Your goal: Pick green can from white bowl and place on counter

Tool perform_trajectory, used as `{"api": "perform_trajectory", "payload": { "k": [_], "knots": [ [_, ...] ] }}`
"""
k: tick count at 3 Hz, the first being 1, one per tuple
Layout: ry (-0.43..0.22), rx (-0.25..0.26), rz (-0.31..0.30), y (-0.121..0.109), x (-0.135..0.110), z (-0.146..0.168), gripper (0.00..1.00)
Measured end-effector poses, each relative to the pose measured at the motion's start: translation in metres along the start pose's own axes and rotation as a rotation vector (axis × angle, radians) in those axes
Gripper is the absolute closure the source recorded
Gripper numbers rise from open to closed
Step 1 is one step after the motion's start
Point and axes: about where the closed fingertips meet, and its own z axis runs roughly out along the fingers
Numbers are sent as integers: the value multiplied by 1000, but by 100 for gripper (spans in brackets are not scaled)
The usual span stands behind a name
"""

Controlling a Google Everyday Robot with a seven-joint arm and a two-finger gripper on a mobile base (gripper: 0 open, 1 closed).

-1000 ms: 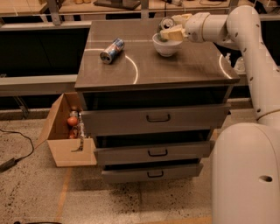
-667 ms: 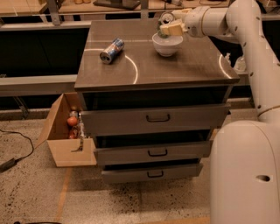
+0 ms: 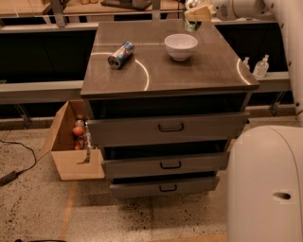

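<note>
The white bowl [image 3: 181, 46] stands on the counter [image 3: 189, 73] toward its back right, and its inside shows empty. My gripper [image 3: 195, 16] is in the air above and just behind the bowl, near the top edge of the view. It is shut on the green can [image 3: 190, 24], of which only a small dark part shows below the tan fingers [image 3: 201, 12]. The can is clear of the bowl and off the counter.
A blue, red and silver can [image 3: 120, 54] lies on its side at the counter's left. The three drawers [image 3: 170, 126] stand pulled out in steps. An open cardboard box [image 3: 71, 158] sits on the floor at left. Two bottles [image 3: 260, 66] stand on a ledge at right. My white base [image 3: 265, 184] fills the lower right.
The gripper has risen from the bowl, up and slightly back, taking the green can with it. The bowl is left empty.
</note>
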Motion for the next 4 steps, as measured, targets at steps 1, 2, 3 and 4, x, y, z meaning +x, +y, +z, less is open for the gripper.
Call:
{"api": "perform_trajectory", "payload": {
  "k": [1, 2, 3, 4],
  "knots": [
    [101, 42, 32, -12, -6, -32, 100],
    [193, 60, 81, -15, -2, -56, 100],
    [266, 61, 153, -13, 12, -74, 100],
    [311, 32, 238, -3, 28, -79, 100]
  ]
}}
